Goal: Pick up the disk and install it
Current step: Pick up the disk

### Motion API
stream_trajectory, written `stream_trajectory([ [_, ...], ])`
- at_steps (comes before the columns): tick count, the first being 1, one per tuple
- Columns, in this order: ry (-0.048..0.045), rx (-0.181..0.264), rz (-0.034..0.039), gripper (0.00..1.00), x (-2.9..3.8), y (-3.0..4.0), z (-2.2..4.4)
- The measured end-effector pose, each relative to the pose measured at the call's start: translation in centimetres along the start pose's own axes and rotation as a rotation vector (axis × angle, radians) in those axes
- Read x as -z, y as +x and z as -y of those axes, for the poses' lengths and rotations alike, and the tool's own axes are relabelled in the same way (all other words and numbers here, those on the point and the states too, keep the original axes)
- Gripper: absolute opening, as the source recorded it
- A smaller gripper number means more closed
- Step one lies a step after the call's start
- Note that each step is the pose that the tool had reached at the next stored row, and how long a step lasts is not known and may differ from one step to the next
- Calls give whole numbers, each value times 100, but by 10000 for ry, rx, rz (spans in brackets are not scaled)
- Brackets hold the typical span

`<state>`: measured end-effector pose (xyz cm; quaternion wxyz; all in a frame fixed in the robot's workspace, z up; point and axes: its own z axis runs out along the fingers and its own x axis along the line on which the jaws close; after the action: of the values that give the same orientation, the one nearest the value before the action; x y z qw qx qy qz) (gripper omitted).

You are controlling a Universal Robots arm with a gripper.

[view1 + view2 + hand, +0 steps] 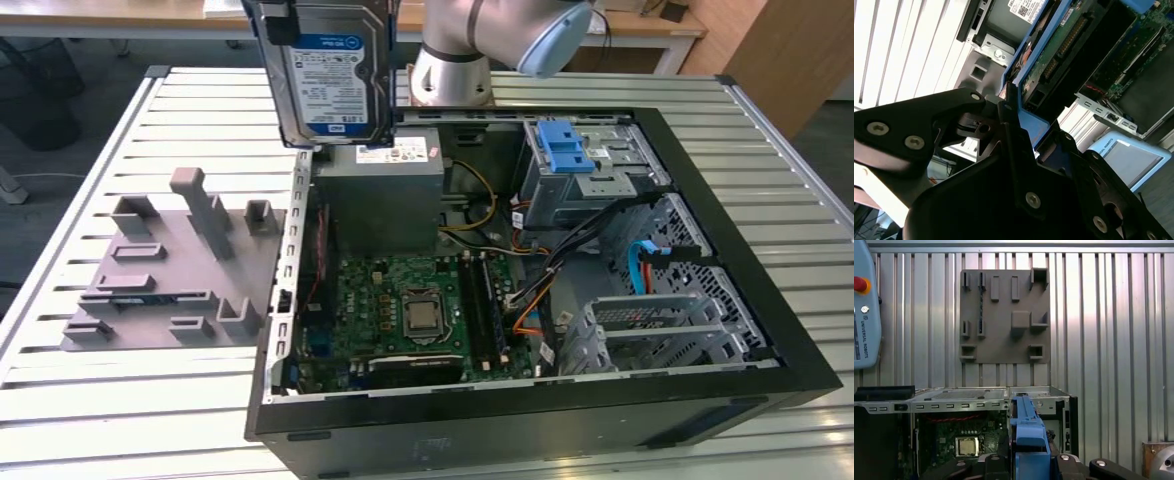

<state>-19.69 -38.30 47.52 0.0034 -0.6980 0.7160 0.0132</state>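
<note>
The disk [327, 75], silver-grey with a blue-and-white label, hangs upright above the back left corner of the open computer case [747, 250] in the exterior view. My gripper [330, 22] is shut on its upper end. In the second wrist view the disk [1064, 45] shows edge-on with its green circuit board and blue side rail, held between the black fingers [1008, 117]. The first wrist view shows its blue rail [1026, 430] rising from the gripper [1024, 462], above the case.
Inside the case lie a grey power supply box [380, 190], the motherboard [414, 310], cables and a drive cage with a blue latch [567, 150]. A grey fixture plate [160, 270] with upright blocks sits on the slatted table at the exterior view's left.
</note>
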Motion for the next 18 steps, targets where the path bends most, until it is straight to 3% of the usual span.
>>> stream_trajectory([
  [18,-1,1,0,36,5,-9,349],
])
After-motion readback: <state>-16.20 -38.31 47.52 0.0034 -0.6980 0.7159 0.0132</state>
